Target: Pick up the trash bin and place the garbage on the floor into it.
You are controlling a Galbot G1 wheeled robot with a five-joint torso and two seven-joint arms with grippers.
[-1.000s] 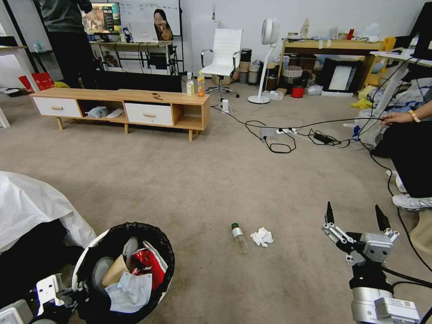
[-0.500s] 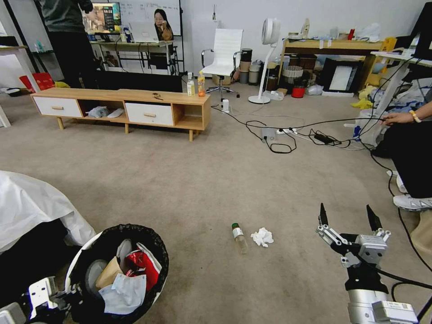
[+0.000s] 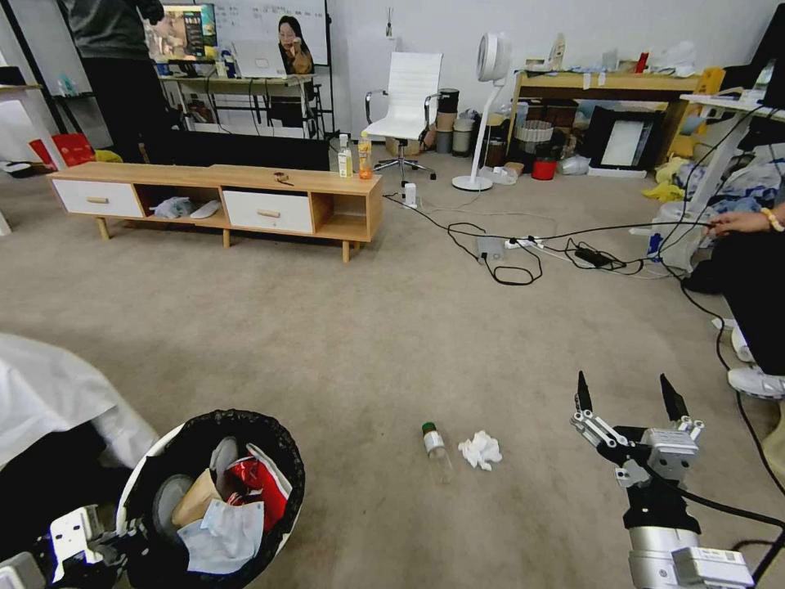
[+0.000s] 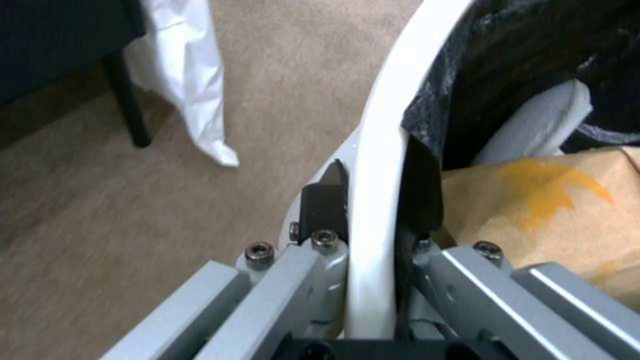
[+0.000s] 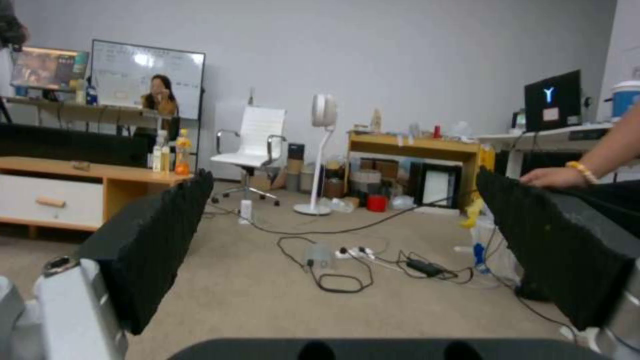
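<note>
With the left gripper [image 4: 370,220] pinching the trash bin [image 3: 139,499] rim, the spread right gripper [image 3: 626,397] should drop so its fingers straddle the tissue [image 3: 480,449] (bottle [image 3: 436,449] just beyond) on the floor [image 3: 343,343], well short and right of them.

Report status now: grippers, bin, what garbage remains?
Left gripper shut on bin rim. Right gripper open, raised above floor. Bottle and tissue remain. Nothing between.

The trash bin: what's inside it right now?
Inside the trash bin: a brown paper piece, red packet, light blue face mask. Anything beneath them is covered.
</note>
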